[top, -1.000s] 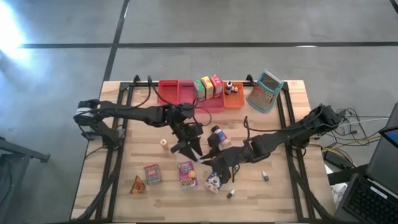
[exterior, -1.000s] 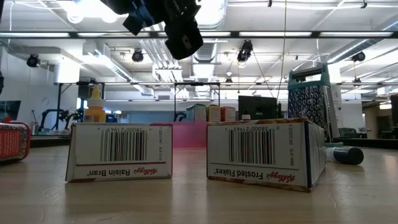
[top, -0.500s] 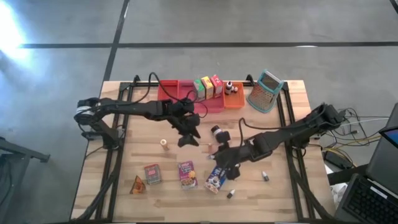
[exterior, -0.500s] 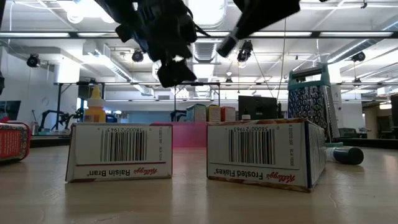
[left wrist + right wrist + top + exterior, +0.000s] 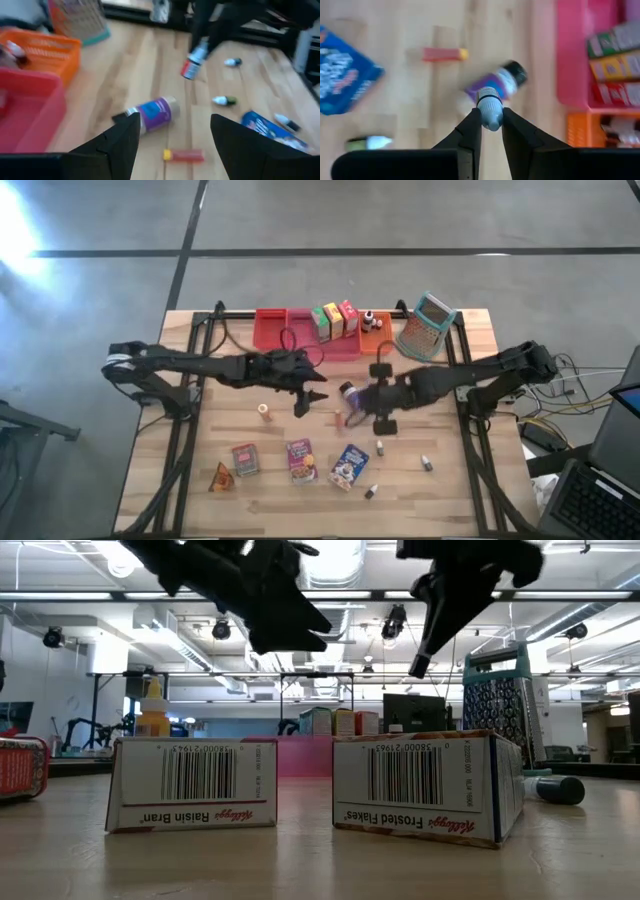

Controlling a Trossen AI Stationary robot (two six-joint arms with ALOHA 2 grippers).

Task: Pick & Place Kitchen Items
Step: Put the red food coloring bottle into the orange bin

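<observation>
Counter: light wood, plank grain; black frame rails.
Trays: red tray, pink tray, orange tray.
Boxes stood in pink tray: green box, yellow box, red box.
Grater: teal rim, grey perforated face.
Raisin Bran box: white end panel w/ black barcode, red lettering; purple top in high view.
Frosted Flakes box: white, black barcode, red lettering; blue face from above.
Jar: purple label, dark cap.
Small bottle betw. right gripper jaws: pale blue-white cap, red label.
Red stick w/ yellow tip.
Both arms black.
</observation>
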